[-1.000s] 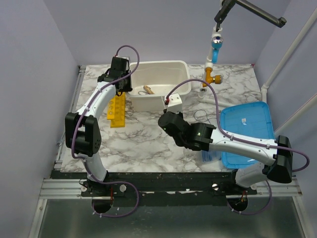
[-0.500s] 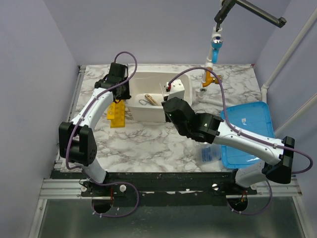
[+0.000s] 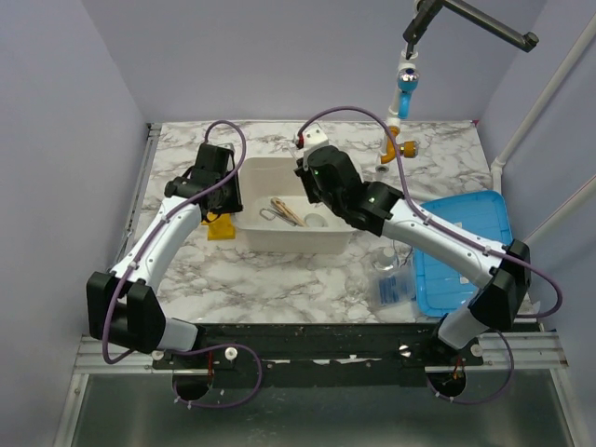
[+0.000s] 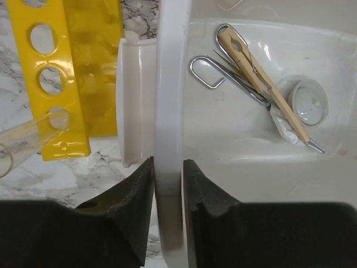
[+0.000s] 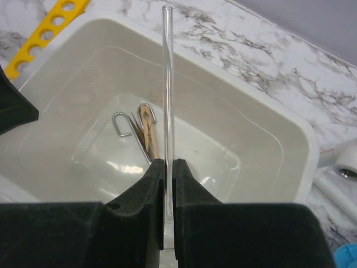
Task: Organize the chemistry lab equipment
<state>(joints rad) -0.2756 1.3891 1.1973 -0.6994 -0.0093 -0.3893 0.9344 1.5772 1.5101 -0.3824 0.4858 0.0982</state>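
Observation:
A white bin [image 3: 341,240] holds silver tongs [image 4: 223,70], a tan wooden peg [image 4: 262,84] and a small round clear dish [image 4: 308,101]. My left gripper [image 4: 168,162] is shut on the bin's left rim [image 4: 170,84]; in the top view the left gripper [image 3: 235,191] sits at that wall. My right gripper [image 5: 168,162] is shut on a thin clear glass rod [image 5: 167,84], held over the bin's inside; the top view shows the right gripper [image 3: 317,191] above the bin. The yellow holed rack [image 3: 221,225] lies left of the bin, with a clear tube [image 4: 28,139] by it.
A blue lid [image 3: 466,247] lies at the right, with a clear bag of blue contents [image 3: 396,281] at its near-left corner. A white pipe stand with an orange fitting [image 3: 396,144] rises at the back right. Purple walls close in on the table's sides.
The bin has come toward the near edge with my left gripper on its rim. My right arm has swung from the table's middle to above the bin, rod in its jaws.

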